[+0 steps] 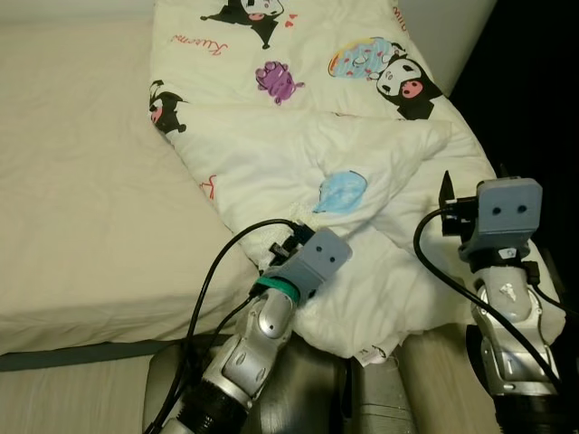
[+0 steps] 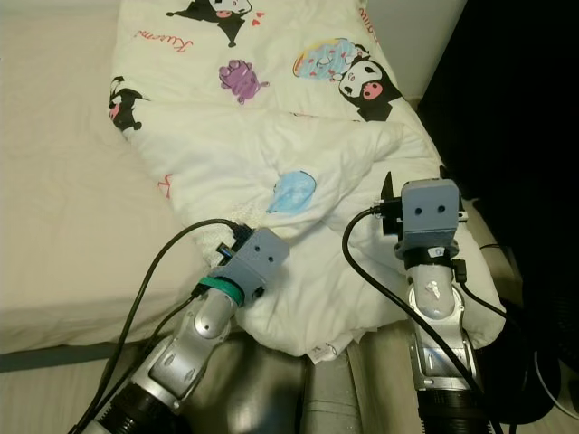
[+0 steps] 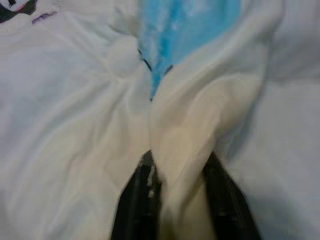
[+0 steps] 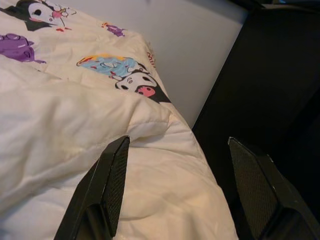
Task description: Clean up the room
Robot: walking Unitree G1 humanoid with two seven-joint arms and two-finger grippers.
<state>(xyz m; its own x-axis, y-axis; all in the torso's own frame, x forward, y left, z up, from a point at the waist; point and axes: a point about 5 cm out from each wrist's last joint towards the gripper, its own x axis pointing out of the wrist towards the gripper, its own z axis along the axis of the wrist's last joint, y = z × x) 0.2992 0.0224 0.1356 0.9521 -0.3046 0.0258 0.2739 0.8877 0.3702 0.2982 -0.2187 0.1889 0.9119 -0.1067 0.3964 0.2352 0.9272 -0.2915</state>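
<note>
Left pincer pinches one quilt; right pincer seemingly hovers open.

The left gripper was pinched shut on a fold of the blanket. The right gripper was wide open, on the right.

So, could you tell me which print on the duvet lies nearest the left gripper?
The light blue print, just beyond the left gripper; the purple one lies farther up.
</note>
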